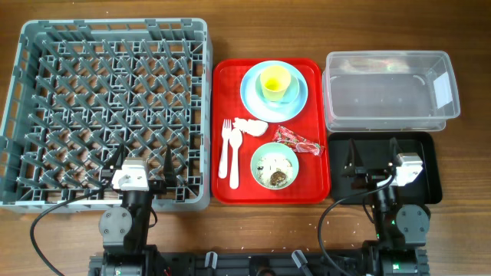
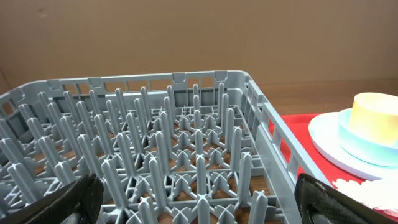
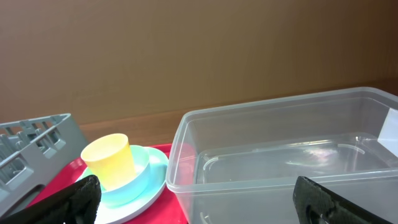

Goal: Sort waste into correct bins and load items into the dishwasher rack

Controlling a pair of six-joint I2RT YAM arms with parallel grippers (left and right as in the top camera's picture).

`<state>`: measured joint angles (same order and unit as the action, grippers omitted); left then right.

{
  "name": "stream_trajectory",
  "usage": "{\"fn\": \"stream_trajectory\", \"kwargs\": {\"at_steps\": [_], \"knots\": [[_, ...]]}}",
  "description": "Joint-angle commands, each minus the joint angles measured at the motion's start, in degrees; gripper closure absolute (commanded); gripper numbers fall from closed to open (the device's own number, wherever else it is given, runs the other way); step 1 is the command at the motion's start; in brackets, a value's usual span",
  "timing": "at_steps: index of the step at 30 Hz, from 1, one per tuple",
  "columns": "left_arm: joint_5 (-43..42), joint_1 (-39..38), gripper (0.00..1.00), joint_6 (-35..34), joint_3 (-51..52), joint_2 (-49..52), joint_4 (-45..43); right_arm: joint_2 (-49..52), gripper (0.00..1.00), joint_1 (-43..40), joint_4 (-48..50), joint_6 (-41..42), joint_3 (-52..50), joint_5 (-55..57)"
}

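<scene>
On the red serving tray a yellow cup stands in a light blue bowl on a light blue plate. A mint green bowl holds whitish and brown food scraps. A white tissue, a red wrapper, a white fork and a white spoon lie between them. The grey dishwasher rack is at the left. My left gripper is open over the rack's front edge. My right gripper is open over the black tray, facing the clear tub.
The clear tub with a white label stands at the back right, behind the black tray. Bare wooden table surrounds everything. In the right wrist view the cup, bowl and plate show at the left.
</scene>
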<state>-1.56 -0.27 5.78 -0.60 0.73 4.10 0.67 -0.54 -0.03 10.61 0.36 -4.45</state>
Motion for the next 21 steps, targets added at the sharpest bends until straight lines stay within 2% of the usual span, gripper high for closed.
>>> {"fn": "stream_trajectory", "kwargs": {"at_steps": [1, 4, 6, 8, 9, 10, 12, 13, 15, 17, 21], "knots": [[-0.9, -0.2, 0.0, 1.1, 0.3, -0.3, 0.2, -0.1, 0.01, -0.1, 0.2, 0.3, -0.1, 0.5], [-0.5, -0.2, 0.0, 4.1, 0.3, -0.3, -4.2, -0.1, 0.0, -0.1, 0.2, 0.3, -0.1, 0.5], [-1.3, -0.2, 0.0, 4.1, 0.3, -0.3, -2.8, -0.1, 0.0, -0.1, 0.2, 0.3, -0.1, 0.5], [-6.4, -0.2, 0.0, 4.3, 0.3, -0.3, -6.2, -0.1, 0.0, -0.1, 0.2, 0.3, -0.1, 0.5], [-12.1, -0.2, 0.0, 4.3, 0.3, -0.3, -11.1, -0.1, 0.0, -0.1, 0.1, 0.3, -0.1, 0.5], [-16.4, -0.2, 0.0, 3.6, -0.1, -0.3, -15.0, -0.1, 0.0, -0.1, 0.2, 0.3, -0.1, 0.5], [-17.6, -0.2, 0.0, -6.1, -4.5, -0.3, -15.5, -0.1, 0.0, -0.1, 0.2, 0.3, -0.1, 0.5], [-18.4, -0.2, 0.0, -9.4, -8.1, 0.0, -13.4, -0.1, 0.0, -0.1, 0.2, 0.3, -0.1, 0.5], [-20.6, -0.2, 0.0, -9.7, -14.6, 2.0, -9.6, -0.1, 0.0, -0.1, 0.2, 0.3, -0.1, 0.5], [-22.6, -0.2, 0.0, -9.6, -26.6, 8.0, -1.1, -0.1, 0.0, -0.1, 0.2, 0.3, -0.1, 0.5], [-35.6, -0.2, 0.0, -9.1, -61.2, 32.6, 25.5, -0.1, 0.0, -0.1, 0.2, 0.3, -0.1, 0.5]]}}
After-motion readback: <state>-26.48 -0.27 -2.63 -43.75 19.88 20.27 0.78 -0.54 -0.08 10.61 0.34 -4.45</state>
